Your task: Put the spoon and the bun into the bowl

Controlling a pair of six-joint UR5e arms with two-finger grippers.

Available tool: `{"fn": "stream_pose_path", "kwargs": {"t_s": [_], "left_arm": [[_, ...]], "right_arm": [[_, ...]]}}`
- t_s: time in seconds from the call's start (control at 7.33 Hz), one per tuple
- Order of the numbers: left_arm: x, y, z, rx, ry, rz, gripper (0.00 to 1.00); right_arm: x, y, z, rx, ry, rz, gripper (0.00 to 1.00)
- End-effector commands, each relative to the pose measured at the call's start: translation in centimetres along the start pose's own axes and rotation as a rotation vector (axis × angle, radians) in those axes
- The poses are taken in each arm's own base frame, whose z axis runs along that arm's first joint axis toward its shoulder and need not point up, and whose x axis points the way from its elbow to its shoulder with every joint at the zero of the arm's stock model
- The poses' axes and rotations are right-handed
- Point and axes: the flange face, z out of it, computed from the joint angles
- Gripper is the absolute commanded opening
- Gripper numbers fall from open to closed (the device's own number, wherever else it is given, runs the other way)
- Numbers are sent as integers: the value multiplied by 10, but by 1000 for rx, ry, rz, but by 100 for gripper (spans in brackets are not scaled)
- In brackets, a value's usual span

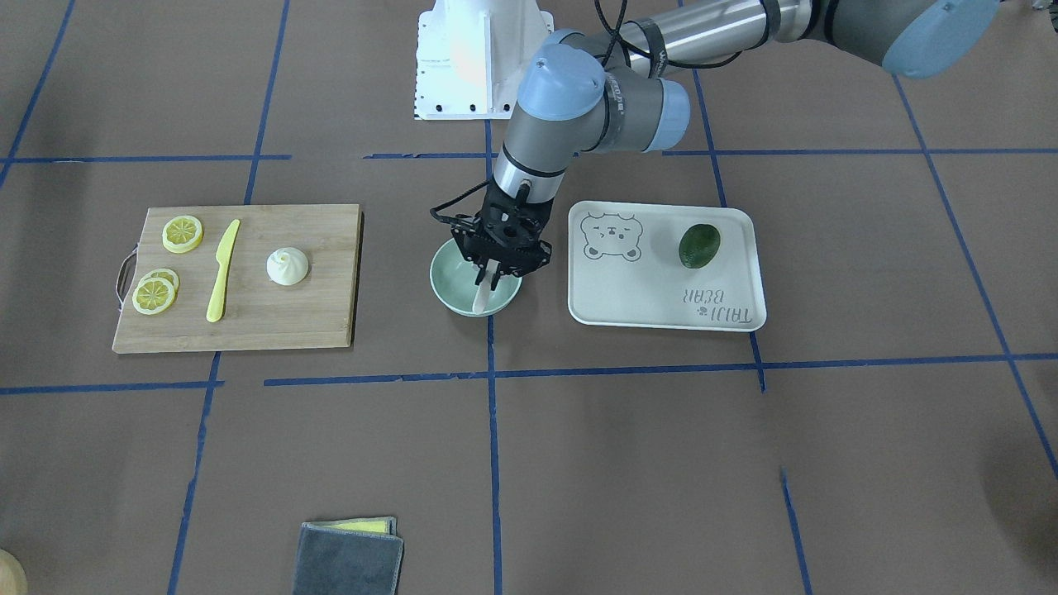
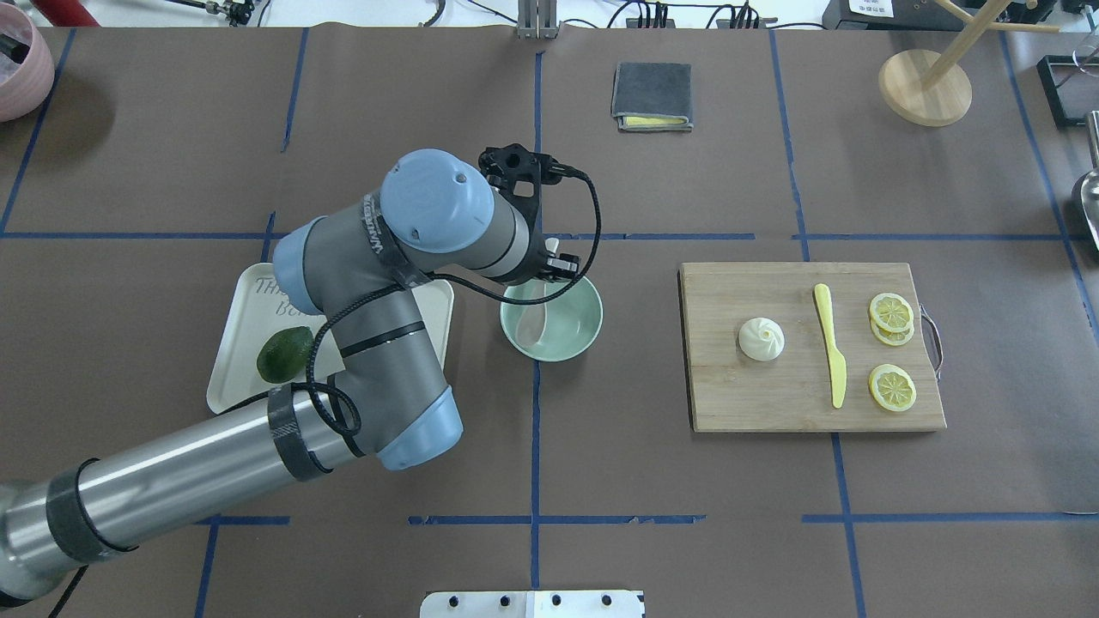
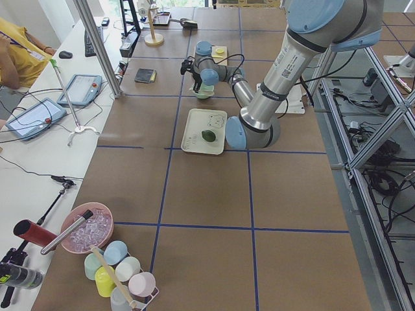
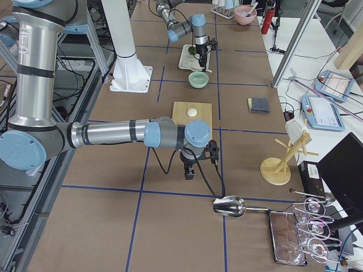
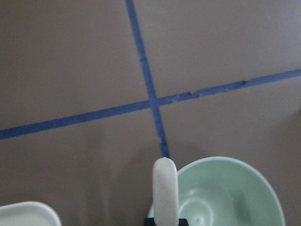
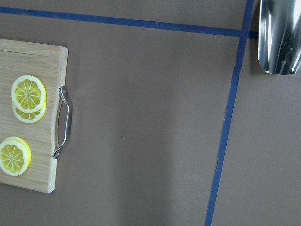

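Observation:
The pale mint-green bowl [image 1: 452,299] [image 2: 577,330] stands at the table's middle. My left gripper [image 1: 493,266] hangs over it, shut on the off-white spoon [image 1: 483,291], whose scoop lies inside the bowl [image 2: 532,323]. The left wrist view shows the spoon [image 5: 165,192] sticking out beside the bowl's rim [image 5: 235,162]. The white pleated bun [image 1: 287,266] [image 2: 762,338] sits on the wooden cutting board [image 1: 273,326], away from both grippers. My right gripper [image 4: 190,169] hovers over bare table beyond the board's handle end; I cannot tell if it is open or shut.
A yellow plastic knife [image 1: 222,269] and lemon slices [image 1: 182,233] also lie on the board. A white tray [image 1: 653,297] with a dark green avocado [image 1: 699,245] stands beside the bowl. A folded grey cloth [image 1: 347,558] and a metal scoop [image 6: 280,35] lie farther off.

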Motion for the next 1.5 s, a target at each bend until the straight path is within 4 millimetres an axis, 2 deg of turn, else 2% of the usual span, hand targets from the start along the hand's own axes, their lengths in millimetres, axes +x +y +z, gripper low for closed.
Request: {"fn": "stream_pose_path", "kwargs": {"t_s": [0.0, 0.14, 0.27, 0.41, 0.55, 0.68, 0.82, 0.95, 1.09, 1.23, 1.36], "left_arm": [[14, 11, 11, 36, 29, 24, 0], [18, 12, 12, 53, 25, 26, 48], [18, 20, 15, 45, 24, 32, 69], [18, 19, 13, 61, 36, 35, 84], [15, 16, 10, 71, 41, 37, 85], [-8, 21, -5, 82, 41, 34, 85], [-65, 36, -39, 99, 22, 66, 85], [-98, 32, -67, 127, -9, 156, 85], [-127, 22, -86, 134, -67, 223, 85], [-158, 19, -108, 114, -98, 237, 85], [-204, 19, -133, 76, -98, 232, 85]], "right_arm": [[-1, 0, -1, 3, -2, -2, 100], [-1, 0, -1, 4, -5, -2, 100], [-5, -2, -1, 8, -32, -3, 100], [-10, -5, -3, 13, -50, -10, 100], [-17, -9, -1, 12, -76, -18, 100], [-32, -20, 1, 18, -80, -8, 100], [-61, -35, 11, 26, -87, 13, 100], [-98, -44, 24, 49, -101, 48, 100], [-147, -57, 36, 95, -139, 61, 100], [-212, -68, 63, 70, -187, 89, 100], [-268, -84, 75, 115, -166, 58, 100]]}}
